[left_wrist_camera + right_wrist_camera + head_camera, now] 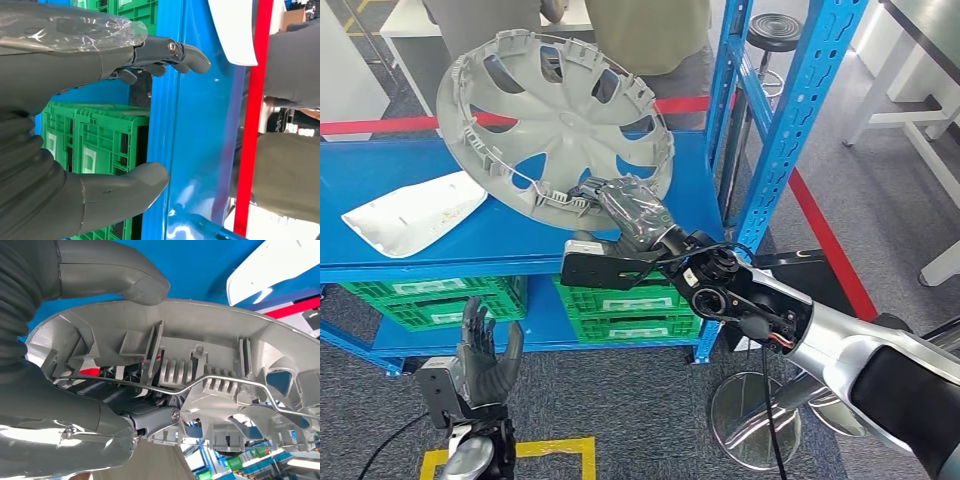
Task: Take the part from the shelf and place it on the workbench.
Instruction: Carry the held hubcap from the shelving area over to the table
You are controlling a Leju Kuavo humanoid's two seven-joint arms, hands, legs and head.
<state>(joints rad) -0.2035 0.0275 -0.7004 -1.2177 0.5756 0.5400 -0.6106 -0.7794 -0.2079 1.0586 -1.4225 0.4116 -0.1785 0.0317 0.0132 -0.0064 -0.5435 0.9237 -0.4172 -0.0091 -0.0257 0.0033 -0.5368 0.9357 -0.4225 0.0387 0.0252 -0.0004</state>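
Gripping the near rim of the hubcap (558, 125), my right hand (633, 212) holds it tilted, its far edge raised above the blue shelf (388, 250) and its ribbed inner side facing me. From the right wrist camera my thumb (113, 272) lies along the outer face of the hubcap (211, 335) while my darker fingers (151, 420) hook in on the inner side, under the thin wire ring (226, 380) that runs around the clips. So the part is pinched at its edge, off the shelf surface as far as I can tell, though its lower rim beside my hand is close to the shelf and I cannot tell whether it still touches.

To the left of my right hand, flat on the shelf, lies a white sheet-like piece (414, 212). Below that hand, on the lower level, stand green crates (626, 305). Beyond the hubcap, past the shelf, people stand, seen as torsos (644, 30).

My left hand (482, 350) hangs low, well apart from the hubcap, in front of the lower crates, holding nothing, fingers spread and pointing up. In its wrist view the thumb (124, 192) and fingers (170, 52) stand wide apart, with the green crates (98, 145) and the blue shelf edge (188, 150) just beyond them.
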